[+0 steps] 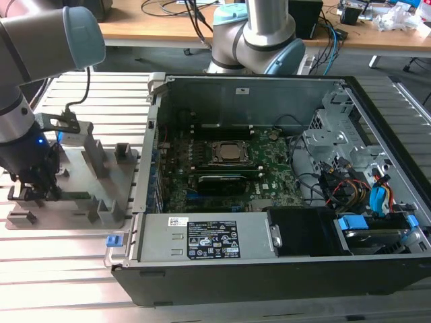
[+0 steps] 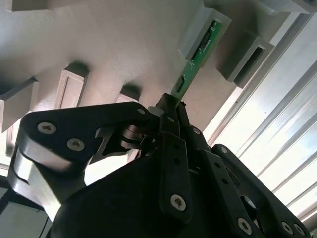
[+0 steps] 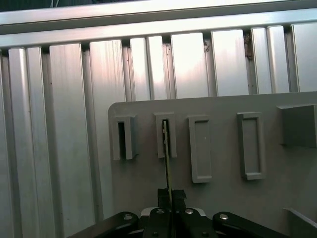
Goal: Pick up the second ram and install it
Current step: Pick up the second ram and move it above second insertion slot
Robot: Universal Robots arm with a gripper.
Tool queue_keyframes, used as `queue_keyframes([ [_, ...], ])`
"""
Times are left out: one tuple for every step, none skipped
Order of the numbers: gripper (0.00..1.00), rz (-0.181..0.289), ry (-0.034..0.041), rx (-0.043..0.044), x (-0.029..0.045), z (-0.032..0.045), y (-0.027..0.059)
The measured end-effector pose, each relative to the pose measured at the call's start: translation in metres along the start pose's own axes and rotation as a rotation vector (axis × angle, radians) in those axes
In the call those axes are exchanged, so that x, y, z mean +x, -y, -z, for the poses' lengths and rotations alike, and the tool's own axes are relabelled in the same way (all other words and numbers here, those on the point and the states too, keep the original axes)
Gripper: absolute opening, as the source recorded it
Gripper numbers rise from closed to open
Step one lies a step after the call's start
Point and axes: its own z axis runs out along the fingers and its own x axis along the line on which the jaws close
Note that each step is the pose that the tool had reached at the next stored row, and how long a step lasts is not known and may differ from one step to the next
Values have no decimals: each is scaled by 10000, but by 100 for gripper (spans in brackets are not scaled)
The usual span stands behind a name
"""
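Fingers (image 2: pixel 168 124) clamped on middle of ram. Ram long axis runs straight out from fingers. Far end sits in slotted block (image 2: pixel 210 20) on plate (image 2: pixel 124 44), on tabletop (image 3: pixel 74 124).

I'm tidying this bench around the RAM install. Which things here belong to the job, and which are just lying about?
Job:
gripper, shut on the second ram
grey fixture plate, one slot holding the stick's far end
motherboard inside the open computer case

Lying about:
drive cables in the case
loose cables on the desk behind
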Motion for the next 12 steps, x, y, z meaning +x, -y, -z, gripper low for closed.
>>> queue_keyframes([
  [14, 0, 1, 0, 0, 17, -1],
  [14, 0, 0, 0, 1, 28, -1],
  [14, 0, 0, -1, 1, 43, -1],
  [14, 0, 0, 0, 1, 64, -2],
  [14, 0, 0, 0, 1, 84, -2],
  [14, 0, 1, 0, 1, 100, -3],
  [14, 0, 1, 0, 2, 121, -3],
  [14, 0, 1, -1, 2, 157, -4],
  [14, 0, 1, 0, 3, 184, -5],
  [14, 0, 0, 0, 3, 208, -5],
  [14, 1, -1, 0, 3, 230, -5],
  [14, 0, -2, 0, 4, 275, -6],
])
